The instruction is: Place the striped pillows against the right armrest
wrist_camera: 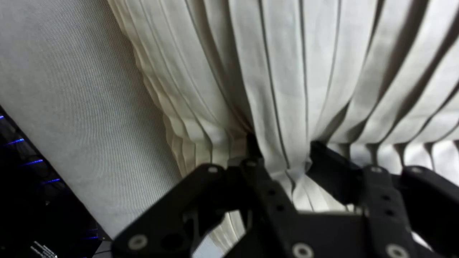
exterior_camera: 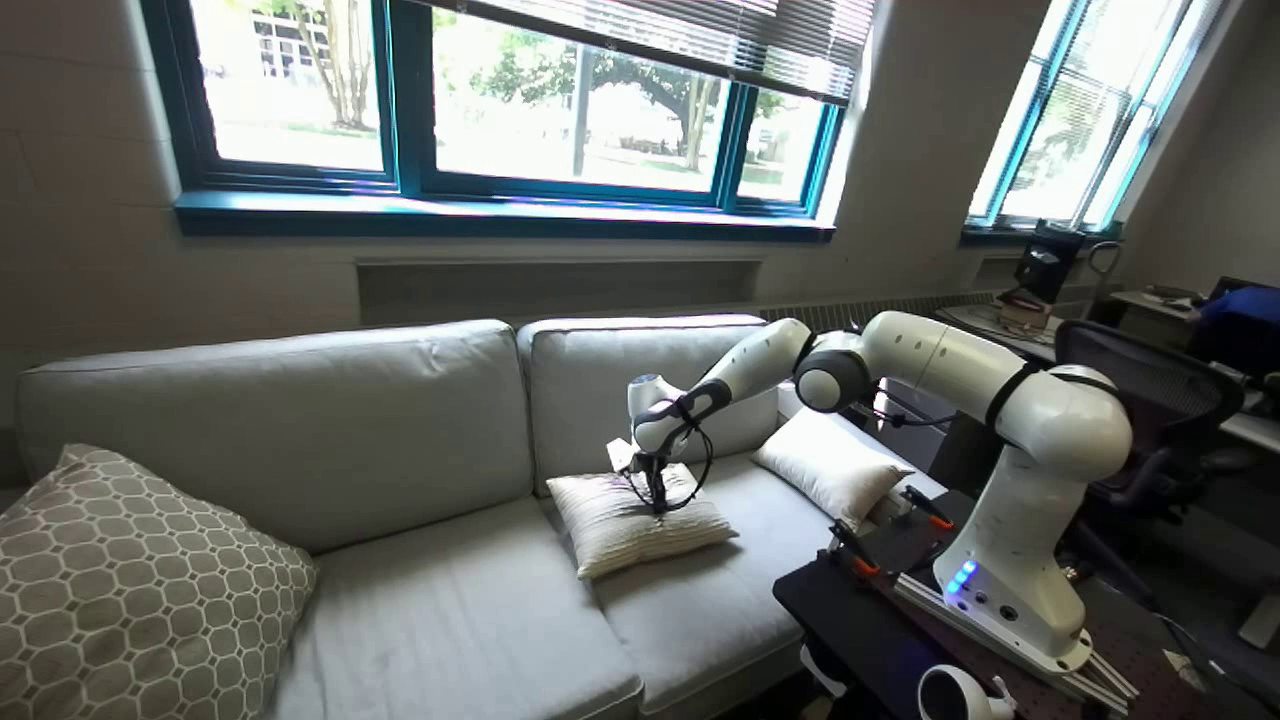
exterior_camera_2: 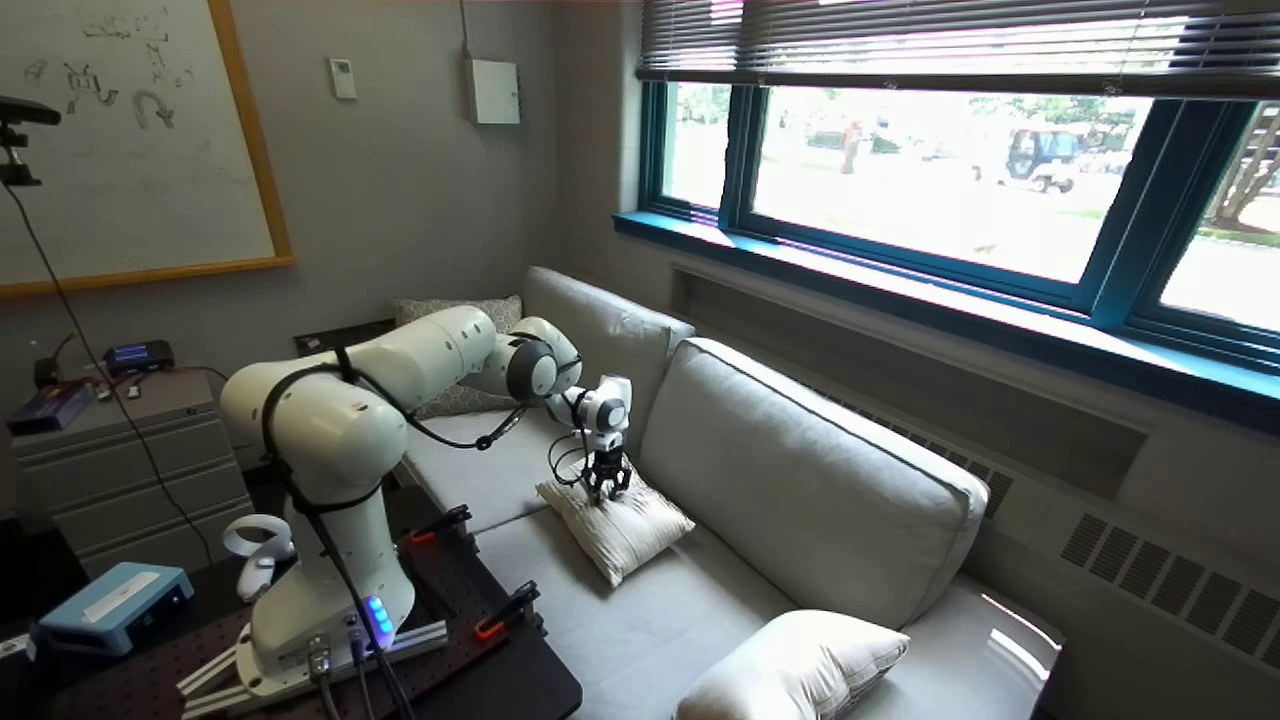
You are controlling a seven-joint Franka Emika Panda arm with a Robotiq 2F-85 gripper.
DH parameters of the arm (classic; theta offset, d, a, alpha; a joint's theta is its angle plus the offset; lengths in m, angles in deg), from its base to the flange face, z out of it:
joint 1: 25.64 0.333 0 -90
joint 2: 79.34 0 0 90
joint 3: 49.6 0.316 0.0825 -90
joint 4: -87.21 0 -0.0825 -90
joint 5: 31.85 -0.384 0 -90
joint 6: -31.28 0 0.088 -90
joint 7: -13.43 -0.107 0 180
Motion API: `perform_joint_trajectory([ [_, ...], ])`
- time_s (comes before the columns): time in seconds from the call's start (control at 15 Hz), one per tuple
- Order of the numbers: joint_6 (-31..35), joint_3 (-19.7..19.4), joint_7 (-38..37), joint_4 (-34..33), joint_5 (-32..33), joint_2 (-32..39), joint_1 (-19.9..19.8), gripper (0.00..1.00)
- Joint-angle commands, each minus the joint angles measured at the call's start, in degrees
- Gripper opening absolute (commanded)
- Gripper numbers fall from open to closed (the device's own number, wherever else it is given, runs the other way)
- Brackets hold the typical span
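One striped pillow (exterior_camera: 605,540): lies midway along sofa (exterior_camera: 270,430), pleats up, partly over seam btwn 2 seat cushions (exterior_camera: 430,620); well apart from R armrest (exterior_camera_2: 955,650).
Gripper (wrist_camera: 284,157): points down onto that pillow; jaws narrowed, w/ fold of pleated cloth pinched btwn fingertips (wrist_camera: 331,175).
2nd pillow (exterior_camera: 815,465): leans on R armrest, plump + tilted; shows in both ext. views.
Sofa load: 3 pillows total, incl. larger lattice pillow (exterior_camera: 150,590) at opp. end from R armrest.
Filing cabinet (exterior_camera_2: 90,475): looks closed, w/ drawers pushed in; can't see inside. Bears dark device (exterior_camera_2: 140,355) + purplish case (exterior_camera_2: 50,408) on top, just beside each other.
Blue box (exterior_camera_2: 115,610): rests nr base of robot arm (exterior_camera_2: 430,345), close to white handset (exterior_camera_2: 257,575); can't see inside.
Wall box (exterior_camera_2: 495,92): mounted nr room corner, looks closed; can't see inside.
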Motion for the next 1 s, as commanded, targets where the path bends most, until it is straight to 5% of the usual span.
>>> perform_joint_trajectory([
  [0.0,-1.0,-0.4,-2.9,0.1,0.5,0.0,0.2,0.08],
  [0.13,-1.2,-1.0,-5.3,-0.8,0.7,-0.1,0.7,0.0],
  [0.53,0.9,-2.2,-15.5,-5.7,0.9,-0.5,2.2,0.02],
  [0.73,6.4,-5.5,-23.5,-1.0,0.1,-4.9,4.7,0.02],
  [0.8,8.4,-14.6,-18.4,0.7,-11.3,-5.9,7.9,0.02],
  [0.93,13.6,-21.5,-18.0,8.8,-20.4,-10.0,12.4,0.02],
])
